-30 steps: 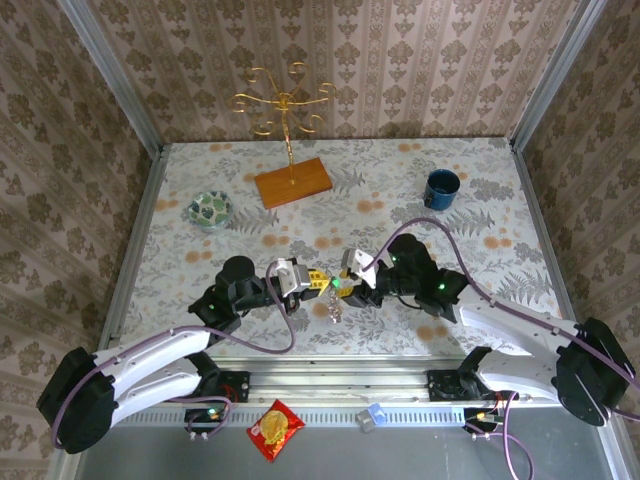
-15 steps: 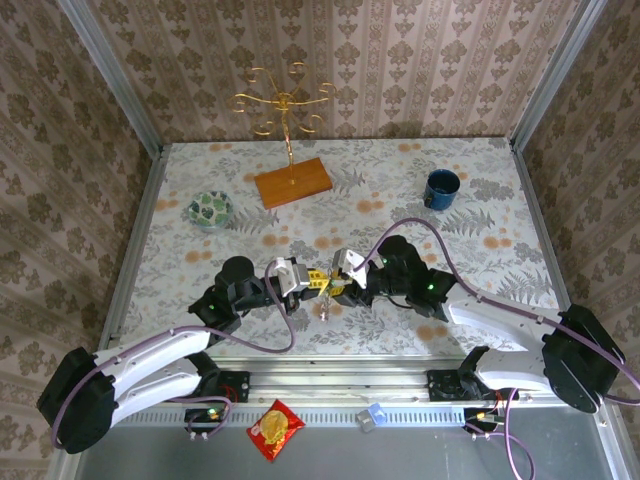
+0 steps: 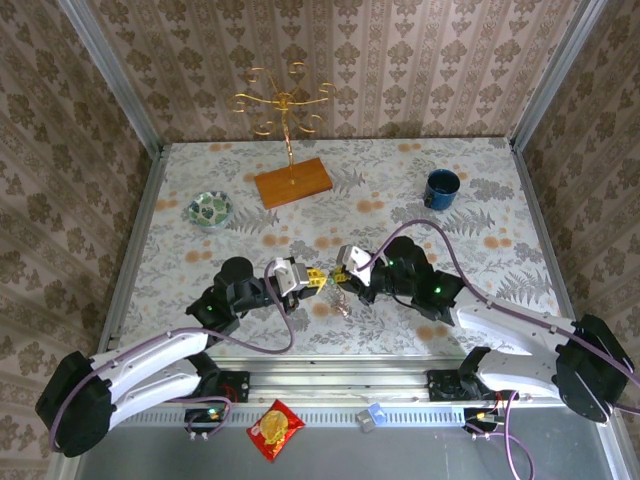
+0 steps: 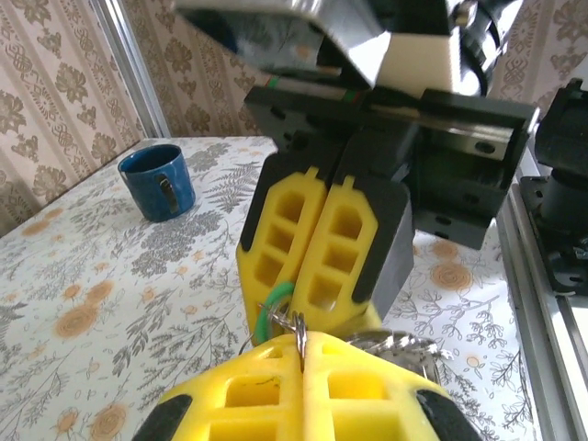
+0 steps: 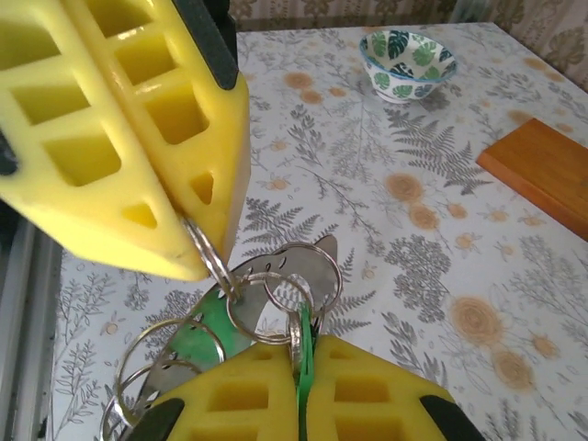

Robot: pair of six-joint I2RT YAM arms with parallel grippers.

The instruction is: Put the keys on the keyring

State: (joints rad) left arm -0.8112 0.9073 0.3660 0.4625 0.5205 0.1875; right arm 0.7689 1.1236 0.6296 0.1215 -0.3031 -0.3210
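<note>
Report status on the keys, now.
Left gripper shut on metal ring; right gripper shut on green key. Bunch hangs between them. Cup, bowl well clear.

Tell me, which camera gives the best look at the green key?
The right wrist view: the green key shows large among silver rings, nipped by the right gripper. The left wrist view catches a green sliver; the top view, a tiny tangle.

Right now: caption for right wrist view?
Left gripper and right gripper both pinch linked metal rings carrying a green key.
</note>
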